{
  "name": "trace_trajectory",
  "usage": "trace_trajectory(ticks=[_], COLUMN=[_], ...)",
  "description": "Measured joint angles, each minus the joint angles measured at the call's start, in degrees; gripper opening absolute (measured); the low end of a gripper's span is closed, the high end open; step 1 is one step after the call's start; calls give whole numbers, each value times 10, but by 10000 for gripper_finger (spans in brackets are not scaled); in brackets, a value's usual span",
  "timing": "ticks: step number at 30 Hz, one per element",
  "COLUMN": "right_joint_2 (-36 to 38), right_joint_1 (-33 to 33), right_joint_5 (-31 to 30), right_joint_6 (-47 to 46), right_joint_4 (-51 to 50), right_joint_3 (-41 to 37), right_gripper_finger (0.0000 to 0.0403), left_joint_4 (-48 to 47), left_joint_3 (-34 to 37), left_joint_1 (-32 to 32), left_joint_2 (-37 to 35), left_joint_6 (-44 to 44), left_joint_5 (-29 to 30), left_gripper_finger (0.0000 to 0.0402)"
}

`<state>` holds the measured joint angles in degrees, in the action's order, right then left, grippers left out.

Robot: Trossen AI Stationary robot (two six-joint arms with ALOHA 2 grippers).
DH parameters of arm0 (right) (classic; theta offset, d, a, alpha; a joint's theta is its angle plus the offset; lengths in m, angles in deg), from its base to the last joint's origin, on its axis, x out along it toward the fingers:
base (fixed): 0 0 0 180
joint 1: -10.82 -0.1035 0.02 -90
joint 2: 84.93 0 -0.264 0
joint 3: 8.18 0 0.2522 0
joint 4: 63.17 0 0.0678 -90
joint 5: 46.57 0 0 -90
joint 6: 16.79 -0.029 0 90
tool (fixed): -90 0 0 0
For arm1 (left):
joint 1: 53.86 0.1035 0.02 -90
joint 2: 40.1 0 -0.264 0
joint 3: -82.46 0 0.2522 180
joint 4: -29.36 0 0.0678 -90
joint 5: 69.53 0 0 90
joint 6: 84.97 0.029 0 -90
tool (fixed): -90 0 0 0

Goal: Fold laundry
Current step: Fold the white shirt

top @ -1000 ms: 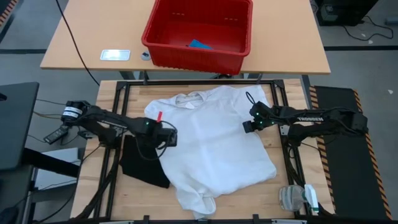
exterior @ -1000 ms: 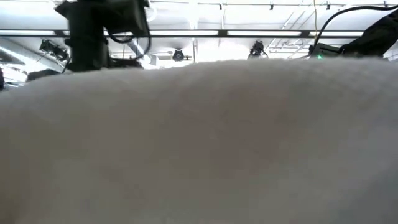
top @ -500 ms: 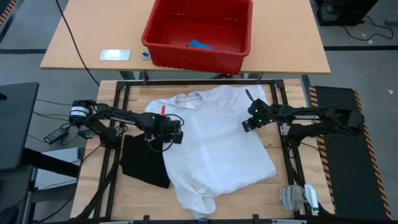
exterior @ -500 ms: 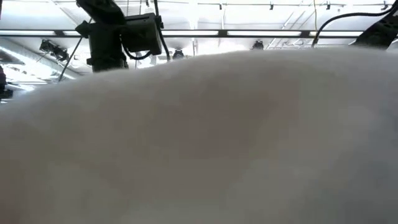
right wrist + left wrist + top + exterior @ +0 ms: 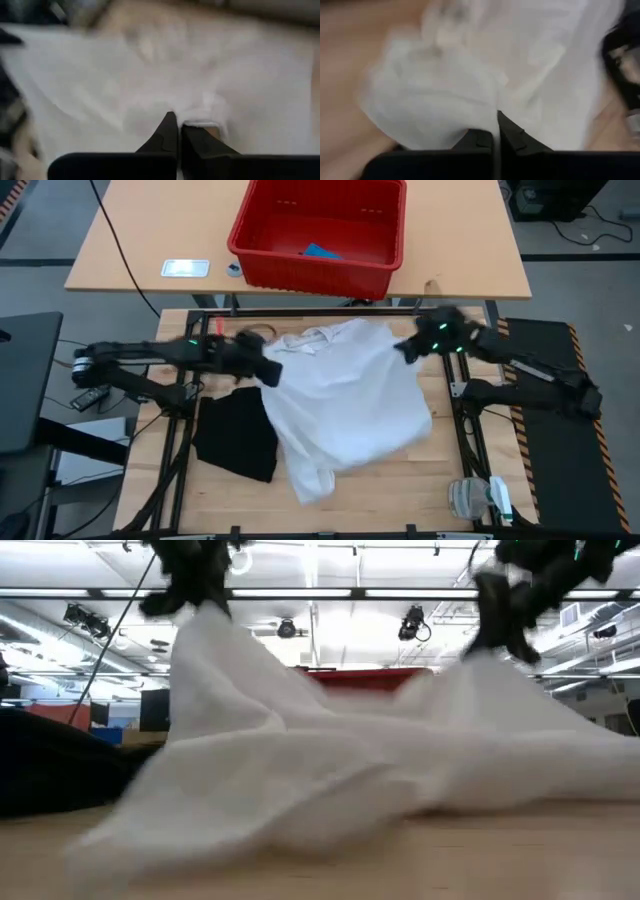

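My left gripper (image 5: 268, 372) and right gripper (image 5: 408, 350) both pinch big soft white cloth T-shirt (image 5: 345, 405), lifted above black cloth garment (image 5: 237, 442).

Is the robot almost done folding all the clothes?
Not nearly. Only the black garment looks folded yet. Right now the left claw and right claw are each shut on the white T-shirt, lifting two parts of it off the table while the rest drapes down. The black garment lies folded beside it, and a small blue piece sits in the red basket.
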<state>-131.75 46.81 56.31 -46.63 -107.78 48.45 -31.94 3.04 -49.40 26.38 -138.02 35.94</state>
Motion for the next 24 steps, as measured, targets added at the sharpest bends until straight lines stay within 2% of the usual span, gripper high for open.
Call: trace_trajectory(ticks=[3,6,11,13,19,24], right_joint_2=[20,22,7,-5,-42,-66], right_joint_1=[18,32,62,78,106,107], right_joint_5=[-12,-31,-170,-198,-203,-203], right_joint_6=[6,31,139,180,238,257], right_joint_4=[4,3,1,1,-1,-42], right_joint_3=[62,109,185,224,346,419], right_gripper_finger=[5,5,4,4,4,4], left_joint_4=[-31,-51,-54,-41,15,28], left_joint_3=[-56,-106,-186,-212,-294,-352], left_joint_1=[8,31,88,117,195,204], left_joint_2=[-29,-38,-39,-39,-38,-35], left_joint_6=[65,142,344,413,503,535], left_joint_5=[45,67,96,107,94,57], left_gripper_finger=[1,1,1,2,10,11])
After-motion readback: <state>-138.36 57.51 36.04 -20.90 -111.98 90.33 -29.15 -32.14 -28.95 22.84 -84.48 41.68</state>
